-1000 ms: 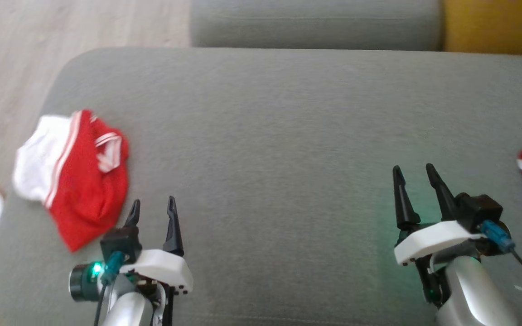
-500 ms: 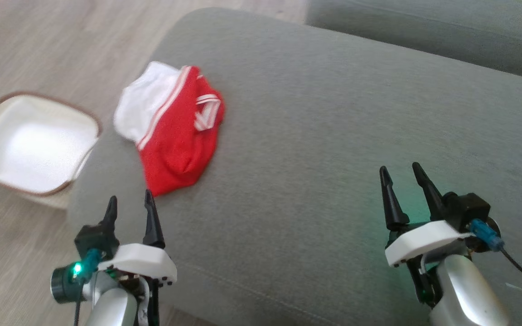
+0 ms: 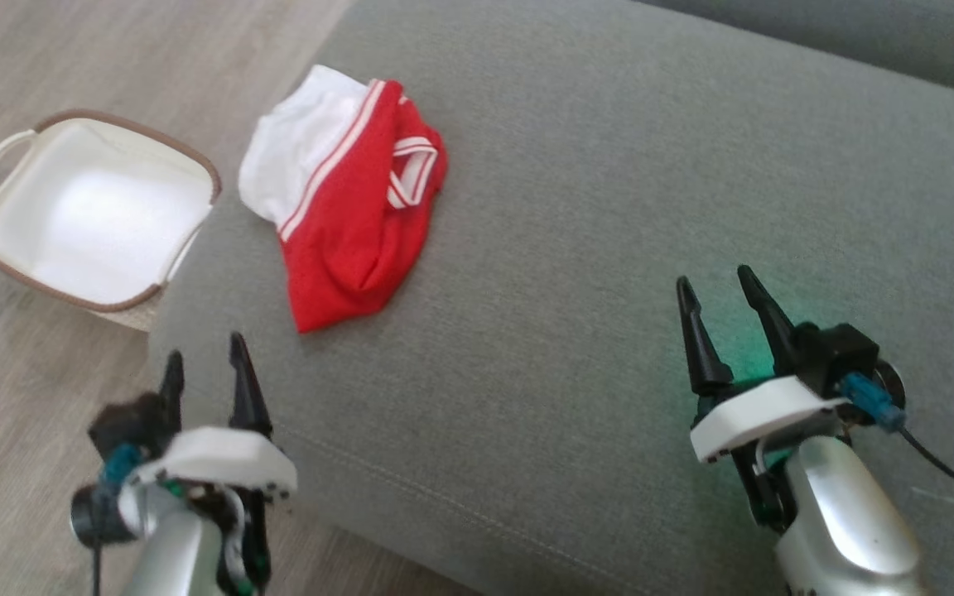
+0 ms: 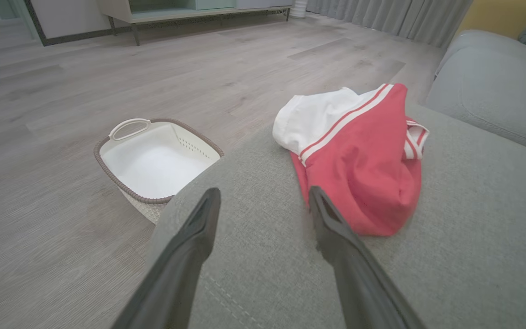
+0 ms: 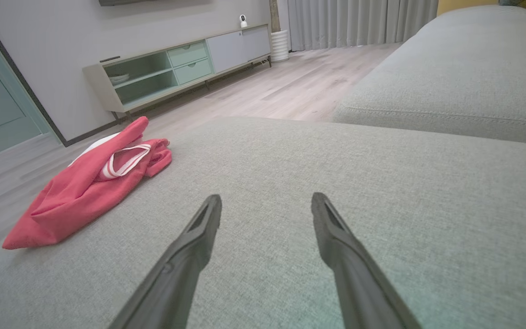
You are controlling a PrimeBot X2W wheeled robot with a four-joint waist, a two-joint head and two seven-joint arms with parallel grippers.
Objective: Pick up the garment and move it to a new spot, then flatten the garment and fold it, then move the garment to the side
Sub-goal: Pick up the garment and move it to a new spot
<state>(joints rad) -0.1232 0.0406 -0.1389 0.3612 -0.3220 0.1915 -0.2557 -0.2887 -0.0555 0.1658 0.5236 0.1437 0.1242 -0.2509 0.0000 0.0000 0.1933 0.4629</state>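
left fingers [image 3: 247, 397] and right fingers [image 3: 696, 339] wide, empty — red-and-white garment [image 3: 353, 240] crumpled on grey cushion [image 3: 568, 207]

In the head view the left tool [image 3: 204, 352] is smeared by blur, and both pale arms [image 3: 850, 530] run off the bottom edge. The red and white crumpled fabric garment [image 3: 353, 223] lies bunched, its folds covering its own outline, so its kind cannot be told. The near corner of the white plastic basket with a brown rim [image 3: 96, 215] is hidden behind the grey fabric sofa cushion [image 3: 609, 165], itself cut by the right and bottom edges. In the right wrist view a small white object [image 5: 243, 20] on the long pale-green cabinet [image 5: 176, 68] is too small to identify.
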